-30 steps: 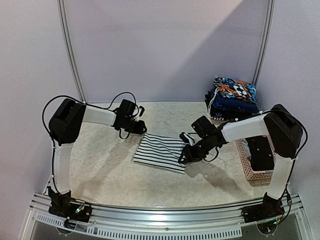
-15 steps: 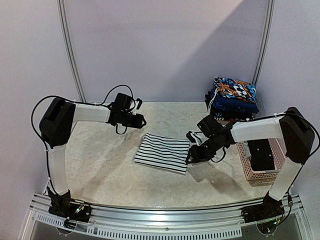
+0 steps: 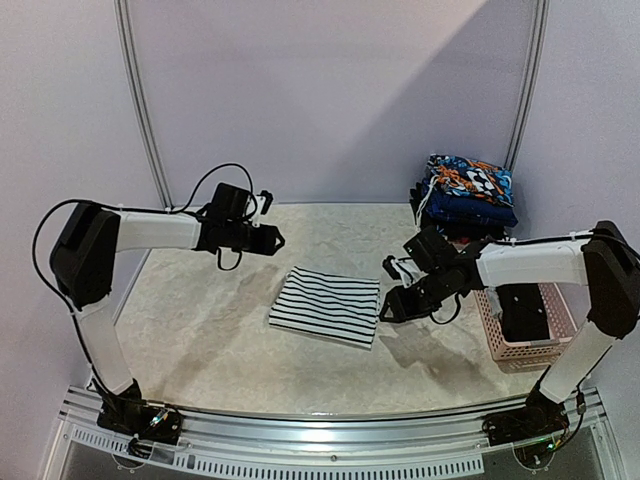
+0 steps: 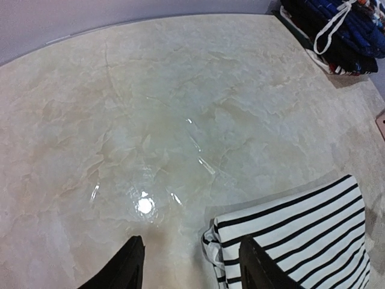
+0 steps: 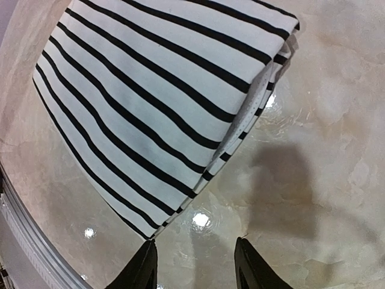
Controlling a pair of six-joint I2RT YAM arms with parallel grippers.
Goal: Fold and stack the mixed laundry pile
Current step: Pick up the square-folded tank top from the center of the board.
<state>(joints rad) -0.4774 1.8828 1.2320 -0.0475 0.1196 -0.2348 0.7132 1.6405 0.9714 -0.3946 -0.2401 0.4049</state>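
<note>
A folded black-and-white striped garment [image 3: 326, 304] lies flat mid-table; it also shows in the left wrist view [image 4: 301, 238] and the right wrist view [image 5: 162, 102]. My left gripper [image 3: 272, 241] is open and empty, above the table just beyond the garment's far left corner [image 4: 191, 265]. My right gripper [image 3: 390, 305] is open and empty, just right of the garment's right edge [image 5: 195, 265]. A plain black garment [image 3: 522, 312] lies in the pink basket. No grey garment is in view.
A pink lattice basket [image 3: 500, 345] stands at the right edge. A stack of folded clothes with a colourful printed one on top [image 3: 468, 190] sits at the back right, also in the left wrist view [image 4: 337, 30]. Metal frame posts rise at the back.
Both grippers have drawn away from the striped garment: the left one up and to the left, the right one to the right. The garment lies still, folded.
</note>
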